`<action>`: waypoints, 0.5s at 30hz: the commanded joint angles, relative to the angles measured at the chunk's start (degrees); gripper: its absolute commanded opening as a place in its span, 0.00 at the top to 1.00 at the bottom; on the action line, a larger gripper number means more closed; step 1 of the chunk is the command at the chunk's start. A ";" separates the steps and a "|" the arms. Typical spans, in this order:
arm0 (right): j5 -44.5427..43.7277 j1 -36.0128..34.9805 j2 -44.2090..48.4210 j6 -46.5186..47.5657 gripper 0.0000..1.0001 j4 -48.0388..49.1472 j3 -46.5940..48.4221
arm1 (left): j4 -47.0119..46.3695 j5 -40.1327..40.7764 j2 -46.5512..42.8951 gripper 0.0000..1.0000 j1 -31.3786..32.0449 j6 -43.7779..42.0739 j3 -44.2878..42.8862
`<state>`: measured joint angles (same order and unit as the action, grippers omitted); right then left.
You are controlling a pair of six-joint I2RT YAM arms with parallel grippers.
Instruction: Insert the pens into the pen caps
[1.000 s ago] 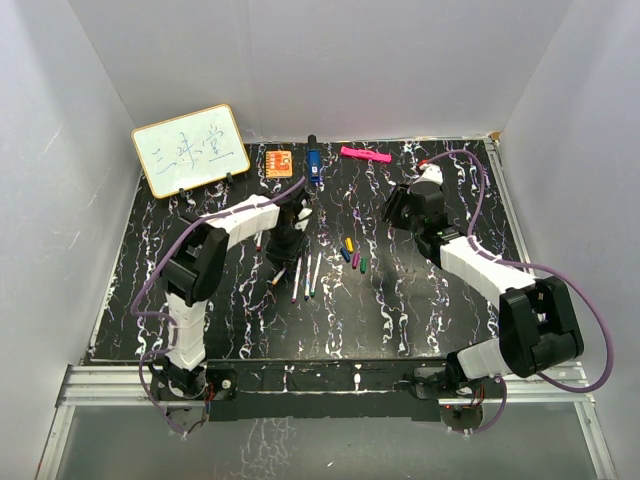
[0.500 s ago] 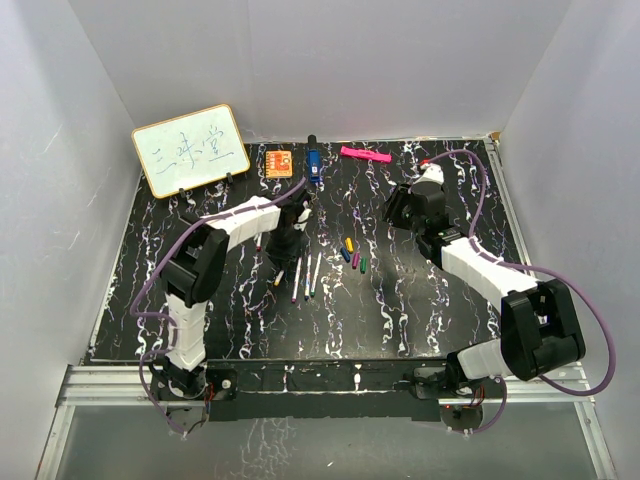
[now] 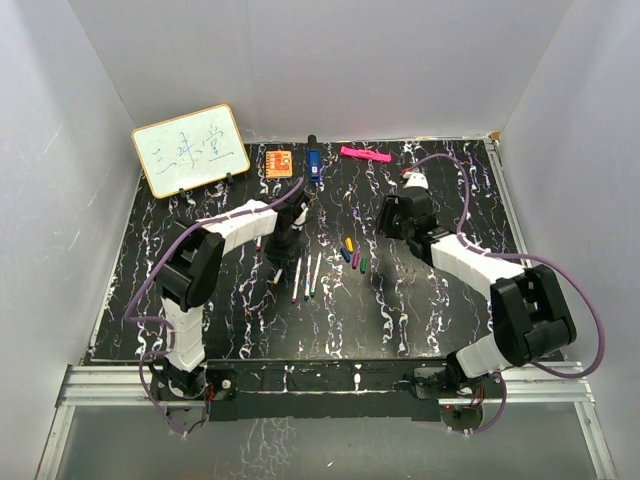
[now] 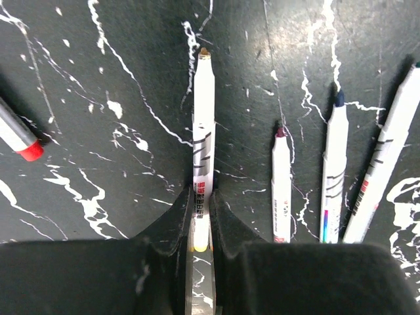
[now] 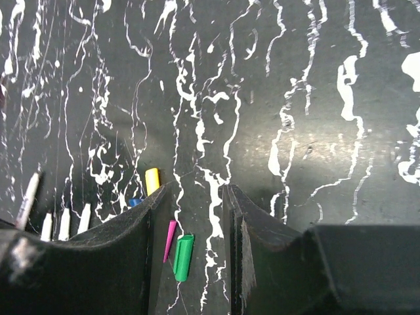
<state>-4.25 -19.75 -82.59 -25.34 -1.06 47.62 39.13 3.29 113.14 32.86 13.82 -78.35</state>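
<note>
My left gripper [image 4: 201, 197] is shut on a white pen [image 4: 203, 125] with a brownish tip that points away from me, low over the black marbled table. Three more pens [image 4: 333, 170] lie side by side to its right, and one with a red end [image 4: 16, 134] lies at the left. From above, the left gripper [image 3: 283, 258] is over the row of pens [image 3: 306, 276]. My right gripper [image 5: 197, 197] is open above the pen caps: a green cap [image 5: 183, 257] and a purple one [image 5: 170, 239] show between its jaws, with yellow [image 5: 152, 180] and blue [image 5: 134, 202] by the left finger. In the top view the caps [image 3: 352, 254] lie left of the right gripper [image 3: 386, 224].
Along the table's far edge stand a small whiteboard [image 3: 190, 150], an orange block [image 3: 279, 162], a chunky blue object [image 3: 313, 165] and a pink marker [image 3: 365, 154]. White walls close in the table on three sides.
My left gripper has shut on the pen. The right arm has swung left, bringing its gripper nearer the caps.
</note>
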 commanded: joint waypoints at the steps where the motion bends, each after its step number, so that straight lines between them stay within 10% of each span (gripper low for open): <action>1: -1.75 -3.78 -3.20 3.36 0.66 -0.70 4.20 | 2.26 4.81 -0.70 1.00 -0.87 -2.45 -1.87; 15: -0.64 -8.50 -12.23 6.19 0.70 -2.10 10.70 | -0.60 -5.55 -18.81 1.00 -0.95 -1.70 1.26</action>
<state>-4.54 -26.87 -92.88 -20.75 -4.16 54.41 41.60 1.08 103.11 32.05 11.33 -80.16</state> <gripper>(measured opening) 0.303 0.060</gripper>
